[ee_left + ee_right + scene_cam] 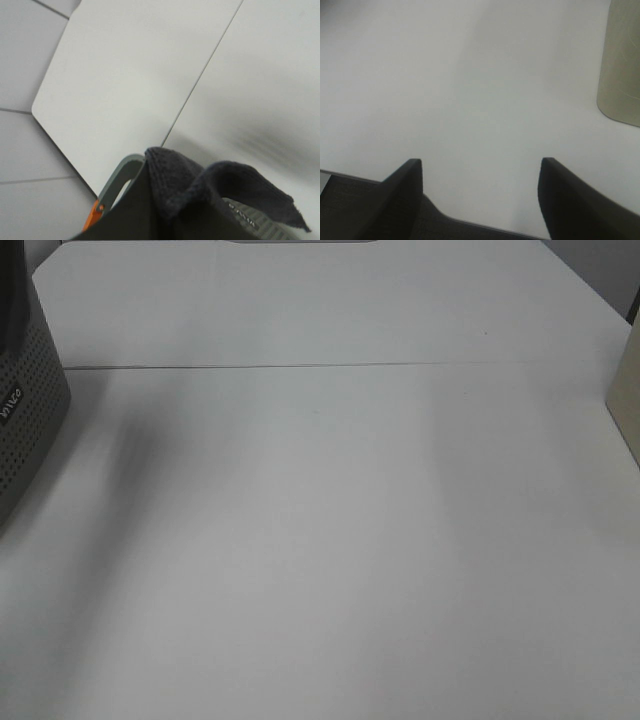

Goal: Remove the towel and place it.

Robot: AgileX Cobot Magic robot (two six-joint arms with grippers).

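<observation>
Left wrist view first: the towel [200, 195], dark navy terry, is bunched into a raised fold right in front of the camera. Just beneath it sit the grey handle [120, 172] and the perforated wall of the basket [30, 410]. The left end effector is clenched. Its fingers are hidden behind the cloth, so it's a fair guess rather than a certainty that the fold is what they pinch. From the high camera the towel shows only as a dark bit in the top left corner, with the basket at the left edge and a wide bare worktop [330, 540].

Over on the right, the right end effector [480, 164] hangs released above the worktop, jaws spread wide with nothing between them, and a beige container [620, 60] stands off to one side.

So this reads as the lift-out, with the placing yet to come. To do it well, go straight up before going sideways, high enough that the hanging cloth clears the rim and doesn't snag that handle. Then carry it towards the open middle of the worktop, away from both containers. Lower until the cloth settles, and only then let go
</observation>
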